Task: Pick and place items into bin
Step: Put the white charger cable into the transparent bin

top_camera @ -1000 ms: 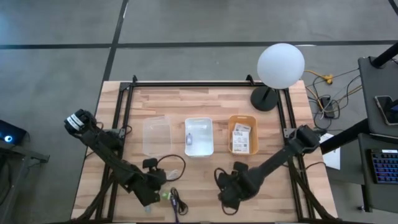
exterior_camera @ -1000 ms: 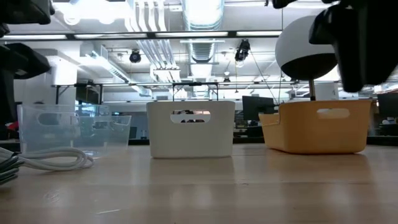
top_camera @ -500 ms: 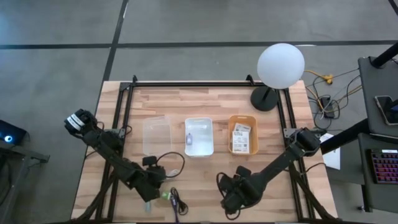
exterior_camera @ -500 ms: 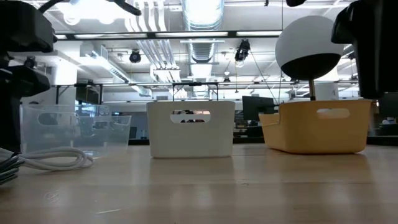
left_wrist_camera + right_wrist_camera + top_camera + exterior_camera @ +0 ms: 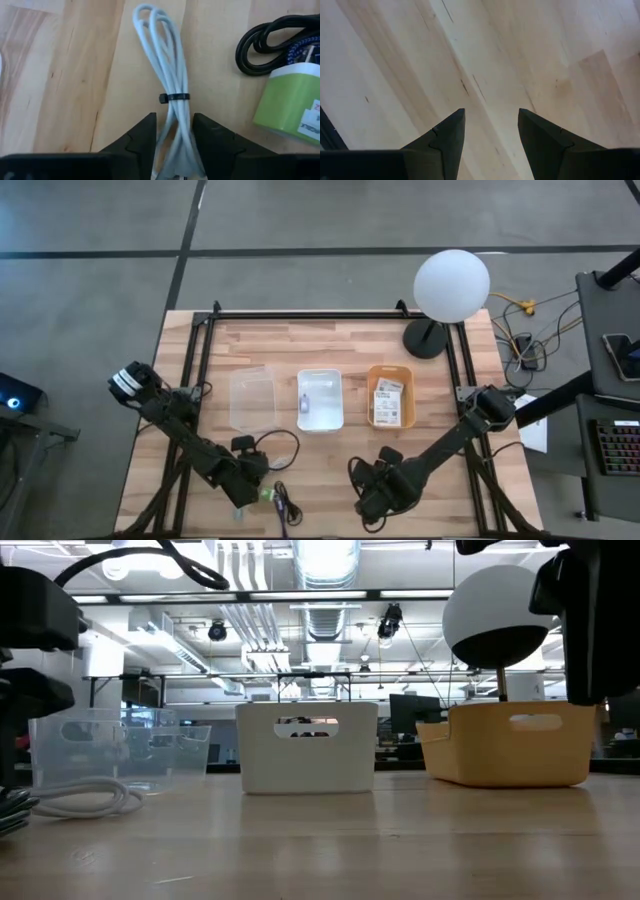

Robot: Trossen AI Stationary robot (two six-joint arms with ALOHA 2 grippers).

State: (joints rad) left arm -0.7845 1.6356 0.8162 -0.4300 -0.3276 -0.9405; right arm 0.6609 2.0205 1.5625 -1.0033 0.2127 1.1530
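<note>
Three bins in a row: clear point(image 5: 252, 398), white point(image 5: 320, 400), orange point(image 5: 389, 396). At seven o'clock, left gripper point(image 5: 172, 150) closing on one white cable bundle point(image 5: 165, 85); beside it, one black cable point(image 5: 272, 40), one green piece point(image 5: 292, 102). At five o'clock, right gripper point(image 5: 487, 132) apart, over bare table point(image 5: 485, 60).

A grey concrete floor point(image 5: 300, 220) surrounded the wooden table point(image 5: 330, 340); a white globe lamp point(image 5: 451, 284) stood at 1 o'clock.

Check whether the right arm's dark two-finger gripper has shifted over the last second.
Yes. The right gripper slid slightly toward the wooden table's near edge, away from the orange bin.
</note>
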